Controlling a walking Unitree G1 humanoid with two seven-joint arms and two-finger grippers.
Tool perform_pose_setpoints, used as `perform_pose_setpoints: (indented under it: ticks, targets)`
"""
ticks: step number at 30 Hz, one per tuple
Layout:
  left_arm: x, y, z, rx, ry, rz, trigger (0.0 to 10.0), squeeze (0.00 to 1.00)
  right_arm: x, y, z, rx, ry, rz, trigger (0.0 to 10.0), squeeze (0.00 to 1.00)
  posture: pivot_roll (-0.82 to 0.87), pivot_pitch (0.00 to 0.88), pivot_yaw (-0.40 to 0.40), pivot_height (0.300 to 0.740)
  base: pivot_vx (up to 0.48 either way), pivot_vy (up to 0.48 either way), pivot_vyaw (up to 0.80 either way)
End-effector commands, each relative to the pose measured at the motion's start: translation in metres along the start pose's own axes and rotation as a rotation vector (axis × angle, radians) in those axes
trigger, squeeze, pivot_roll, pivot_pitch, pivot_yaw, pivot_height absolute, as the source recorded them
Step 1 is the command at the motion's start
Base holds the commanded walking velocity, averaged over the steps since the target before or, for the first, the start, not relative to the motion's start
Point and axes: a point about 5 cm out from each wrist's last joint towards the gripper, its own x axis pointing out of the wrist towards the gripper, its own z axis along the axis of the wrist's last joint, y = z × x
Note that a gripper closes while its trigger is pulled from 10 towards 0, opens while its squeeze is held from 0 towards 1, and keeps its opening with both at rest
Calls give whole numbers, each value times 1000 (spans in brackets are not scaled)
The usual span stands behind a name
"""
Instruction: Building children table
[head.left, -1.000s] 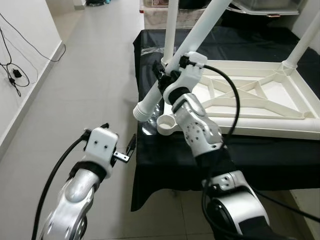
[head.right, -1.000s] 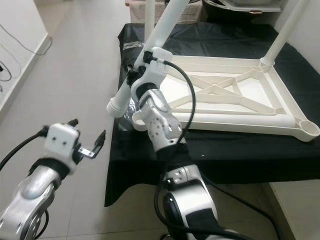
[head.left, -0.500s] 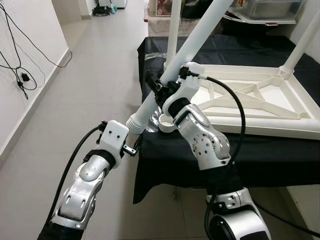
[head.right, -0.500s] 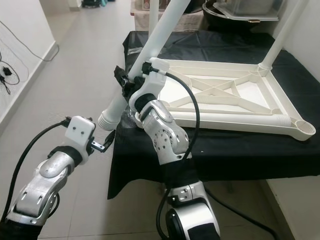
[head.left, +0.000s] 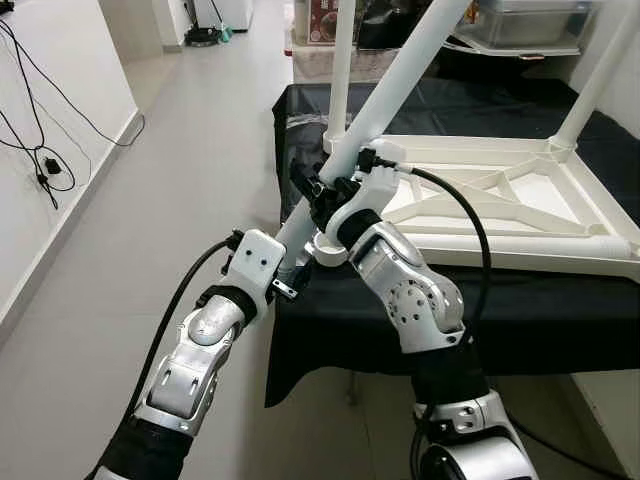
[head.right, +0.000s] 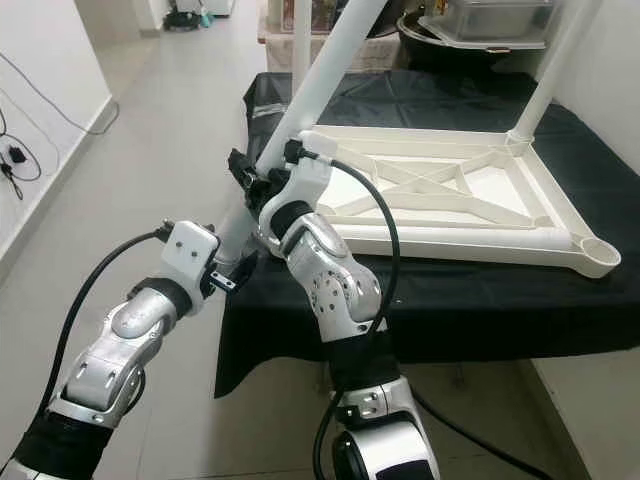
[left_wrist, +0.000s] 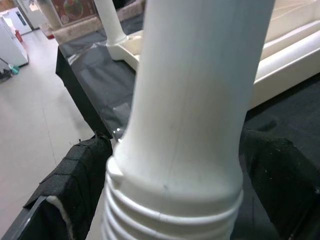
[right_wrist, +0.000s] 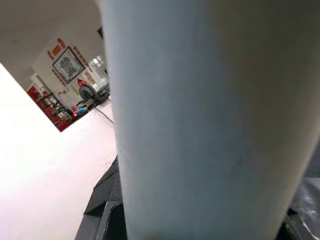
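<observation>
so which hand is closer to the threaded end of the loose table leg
Left. The left hand straddles the table leg right at its threaded end, a finger on each side. The right hand is around the leg higher up.

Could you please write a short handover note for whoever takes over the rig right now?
Right hand: shut on the loose white table leg, gripping it partway up, tilted over the table's near-left corner.
Left hand: open, fingers either side of the leg's threaded lower end, not yet closed.
The white tabletop lies upside down on the black-covered table. Two legs already stand in the far corners.
The near-left socket sits just to the right of the leg's end; the near-right socket is empty.
Left to do: seat and screw in this leg, then fit the last one.
</observation>
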Motion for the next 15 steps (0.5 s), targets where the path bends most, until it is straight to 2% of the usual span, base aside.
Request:
perform_pose_setpoints:
  ticks: [1,6,9,10,11,12,15]
  targets:
    - [1,1,-1,4,4,-2,10000,0,-2,6,-2,4,7,28,10000,0,-7,67,3,740,0,0,0]
    - [4,-3,-10,-5,56,-15,10000,0,-2,9,-2,12,11,39,10000,0,-11,67,4,740,0,0,0]
    - [3,-5,-10,-13,52,-31,10000,0,-2,12,-1,13,11,56,10000,0,-14,67,2,740,0,0,0]
    - [3,-5,-10,-14,48,-32,4980,0,-2,13,0,10,12,62,10000,0,-14,67,2,740,0,0,0]
    - [4,-5,-10,-14,45,-33,549,0,-2,13,0,9,13,66,10000,0,-14,67,2,740,0,0,0]
    - [4,-4,-10,-13,41,-31,0,0,-2,13,-1,9,15,65,10000,0,-18,68,2,740,0,0,0]
    - [5,-3,-9,-10,30,-28,0,0,-3,13,-1,8,19,64,10000,0,-18,68,2,740,0,0,0]
